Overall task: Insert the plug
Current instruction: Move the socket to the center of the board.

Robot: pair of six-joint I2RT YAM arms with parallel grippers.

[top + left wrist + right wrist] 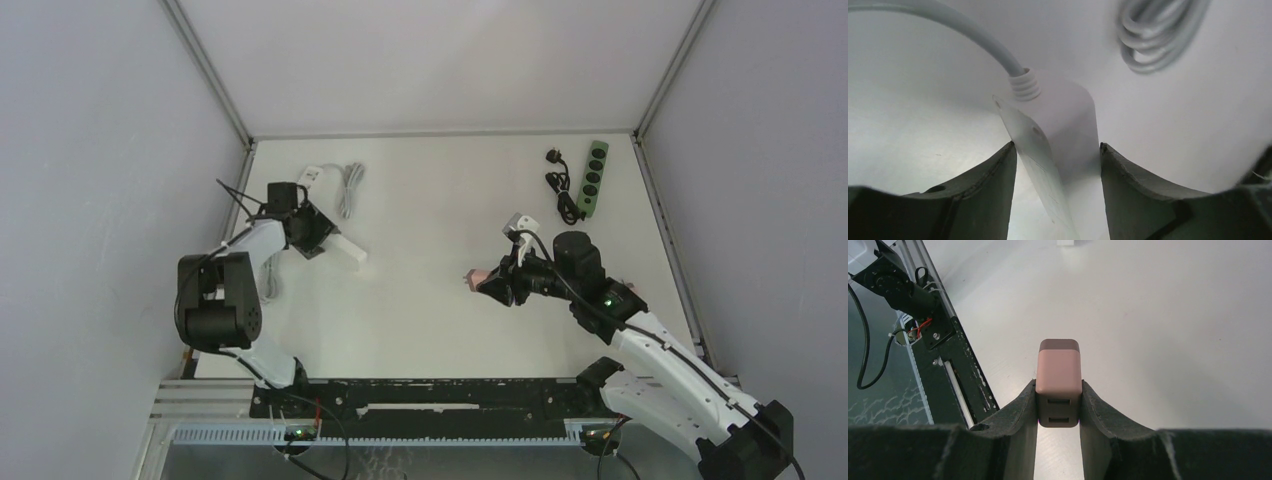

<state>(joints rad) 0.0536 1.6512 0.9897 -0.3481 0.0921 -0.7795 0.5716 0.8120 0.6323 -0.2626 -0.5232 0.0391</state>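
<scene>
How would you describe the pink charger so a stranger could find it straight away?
Start at the right arm, reaching over the white table's middle. The pink charger sits pinched between its fingers; it is the only pink thing there.

White socket block (1063,125): flat, oblong, tilted, pinched between the left gripper (1057,146) pads. Ribbed collar at its far end; its white cable (1158,35) lies coiled just beyond it.
Plug (1059,377): pink rounded block, two slots on one face, clamped in the right gripper (1058,389), well right of the socket block.
</scene>
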